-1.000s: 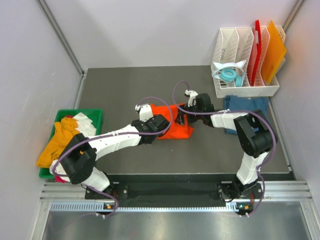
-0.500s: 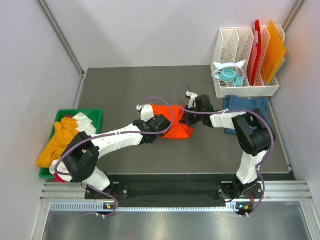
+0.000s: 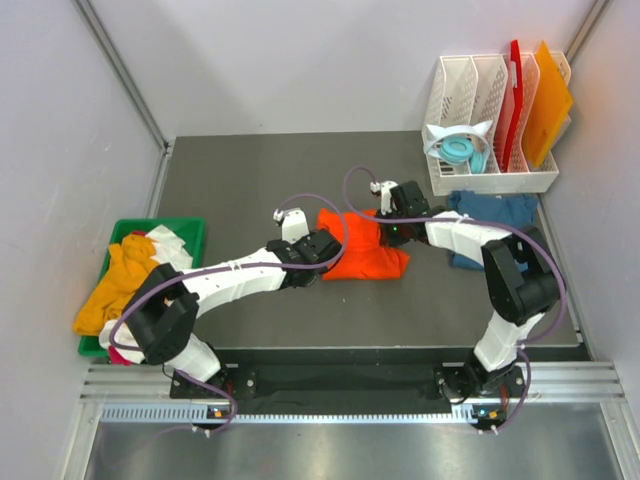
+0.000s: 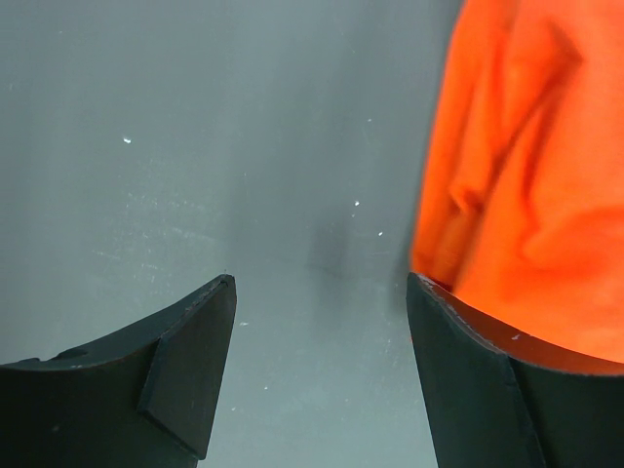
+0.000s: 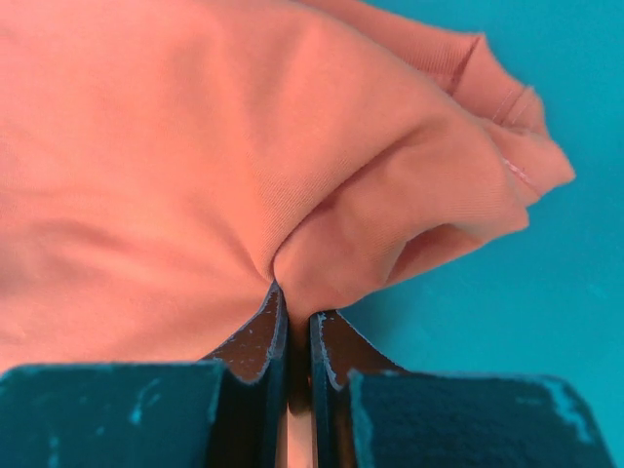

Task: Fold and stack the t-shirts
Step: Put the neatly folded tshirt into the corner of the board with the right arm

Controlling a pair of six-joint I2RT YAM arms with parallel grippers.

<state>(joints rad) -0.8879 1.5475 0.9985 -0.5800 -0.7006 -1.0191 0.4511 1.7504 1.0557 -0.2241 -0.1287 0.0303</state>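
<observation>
Middle of the counter [image 3: 250, 180]: bright orange t-shirt [image 3: 365, 258], folded into a compact, roughly rectangular packet.

At the packet's far right corner: right tool [image 5: 293, 317], pressed together and pinching a bunched ridge of the orange cloth. In the right wrist view, fabric puckered just above the two dark fingertips, hardly any gap between them.

At the packet's left edge: left tool [image 4: 322, 288], spread wide, nothing between its fingers. In the left wrist view, right-hand finger [image 4: 478, 380] against the border of the orange cloth, the other finger over bare grey counter. Touching the cloth or only beside it: cannot tell.

Right of the orange packet: dark teal-blue t-shirt [image 3: 492, 214], folded flat, lying on the counter and partly hidden behind the right arm.

Just beyond it, in the far right corner: white slotted rack [image 3: 490, 182], with a red board [image 3: 515, 95] and an orange board [image 3: 550, 100] upright in the right-hand slots and a teal ring-shaped thing [image 3: 458, 152] in the left end.

At the counter's left edge: green bin [image 3: 192, 230] holding more shirts. Yellow-orange t-shirt [image 3: 110, 290] spilling over the left rim, white t-shirt [image 3: 170, 248] on top toward the far right.
</observation>
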